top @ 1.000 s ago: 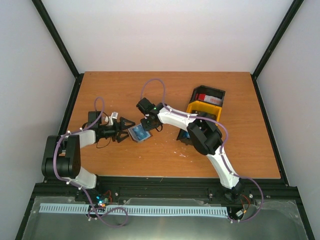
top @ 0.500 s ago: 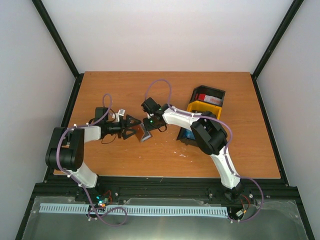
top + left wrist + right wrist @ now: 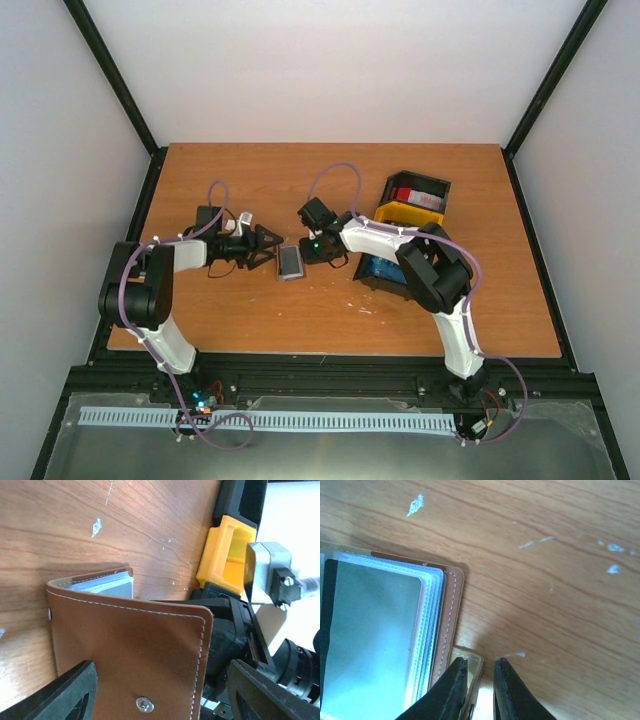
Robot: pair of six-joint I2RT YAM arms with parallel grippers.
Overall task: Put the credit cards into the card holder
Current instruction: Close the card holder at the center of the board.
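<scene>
Crowded centre, open wood in front and behind.
The left gripper (image 3: 272, 247) and right gripper (image 3: 303, 252) flank the card holder (image 3: 290, 262), closing 2 sides. The right arm (image 3: 375, 238), black tray (image 3: 443, 190) and yellow tray (image 3: 400, 212) bar the right. Bare table (image 3: 250, 320) remains along the near and far edges.

This looks like a robotics lab cell: a wooden table (image 3: 250, 320) boxed in by plain white panels (image 3: 340, 70) and black frame struts (image 3: 110, 75), with bare wiring (purple cables (image 3: 338, 165)) and a slotted white rail (image 3: 300, 421).
</scene>
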